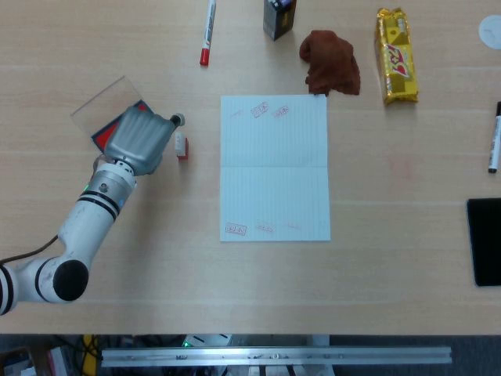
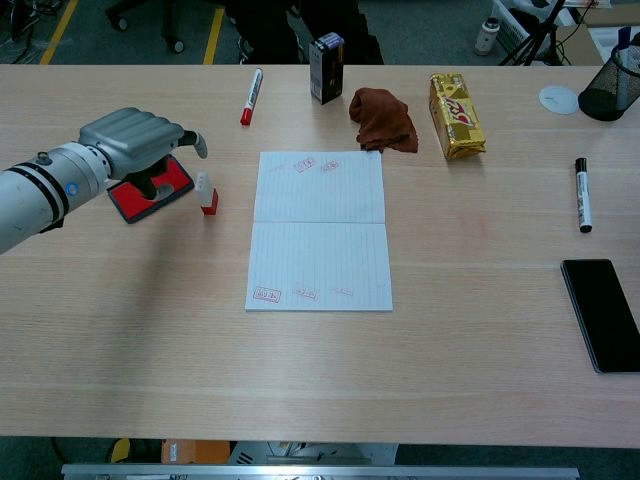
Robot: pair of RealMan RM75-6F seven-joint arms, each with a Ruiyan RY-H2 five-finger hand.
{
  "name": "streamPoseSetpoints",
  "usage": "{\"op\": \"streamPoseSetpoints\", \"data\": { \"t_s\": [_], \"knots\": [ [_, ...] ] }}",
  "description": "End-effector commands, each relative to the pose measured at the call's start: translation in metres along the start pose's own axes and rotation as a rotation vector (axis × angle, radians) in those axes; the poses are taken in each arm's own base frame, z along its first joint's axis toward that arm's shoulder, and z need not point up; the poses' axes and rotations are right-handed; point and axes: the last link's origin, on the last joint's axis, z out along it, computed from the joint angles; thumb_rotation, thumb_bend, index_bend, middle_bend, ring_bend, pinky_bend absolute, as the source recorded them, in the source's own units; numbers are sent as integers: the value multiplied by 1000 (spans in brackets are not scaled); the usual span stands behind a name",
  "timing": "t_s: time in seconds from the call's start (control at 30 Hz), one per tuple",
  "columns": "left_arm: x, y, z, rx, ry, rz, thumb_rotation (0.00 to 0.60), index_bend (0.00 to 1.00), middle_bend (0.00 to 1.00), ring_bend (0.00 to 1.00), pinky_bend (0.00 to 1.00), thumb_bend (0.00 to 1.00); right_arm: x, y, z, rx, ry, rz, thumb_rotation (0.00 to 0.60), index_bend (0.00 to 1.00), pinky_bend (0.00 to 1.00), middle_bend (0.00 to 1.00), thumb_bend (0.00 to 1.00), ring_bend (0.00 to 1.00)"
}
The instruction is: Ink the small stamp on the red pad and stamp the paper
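1. Fingers of the left hand [image 1: 141,138] curl downward over the red ink pad [image 2: 150,188], one stretched toward the small stamp [image 1: 182,146]; we see nothing grasped, but cannot tell whether they are released or clenched.
2. We find the small stamp upright on the worktop [image 1: 156,298], just at 3 o'clock of the left hand, between the pad and the lined paper [image 1: 274,168]; whether a fingertip touches it we cannot tell.
3. We see faint red stamp marks near the paper's 12 o'clock and 7 o'clock edges.
4. At 12 o'clock of the paper lie a red marker [image 1: 207,31], a dark box [image 1: 278,17], a brown cloth [image 1: 330,63] and a yellow packet [image 1: 395,55].
5. At 3 o'clock, well apart, we see a black marker [image 2: 581,194] and a black phone [image 2: 602,314].
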Motion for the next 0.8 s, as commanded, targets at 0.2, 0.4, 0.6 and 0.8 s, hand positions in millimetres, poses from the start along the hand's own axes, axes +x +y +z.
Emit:
{"op": "streamPoseSetpoints", "data": {
  "t_s": [0.2, 0.4, 0.6, 0.8],
  "knots": [
    [-5, 10, 14, 8, -28, 44, 600, 234, 1000, 1000, 1000, 333, 0, 2, -1, -7, 1, 0, 600, 69, 141, 168, 193, 88],
    [-7, 12, 21, 24, -45, 87, 600, 239, 1000, 1000, 1000, 333, 1, 4, -2, -12, 4, 2, 600, 69, 141, 167, 193, 88],
    [-10, 9, 19, 32, -71, 115, 600, 252, 1000, 1000, 1000, 333, 0, 4, -4, -15, 5, 3, 600, 69, 141, 168, 193, 87],
    [-14, 7, 15, 31, -92, 131, 600, 270, 1000, 1000, 1000, 333, 1, 4, -6, -15, 9, 3, 600, 69, 141, 168, 193, 88]
  ]
}}
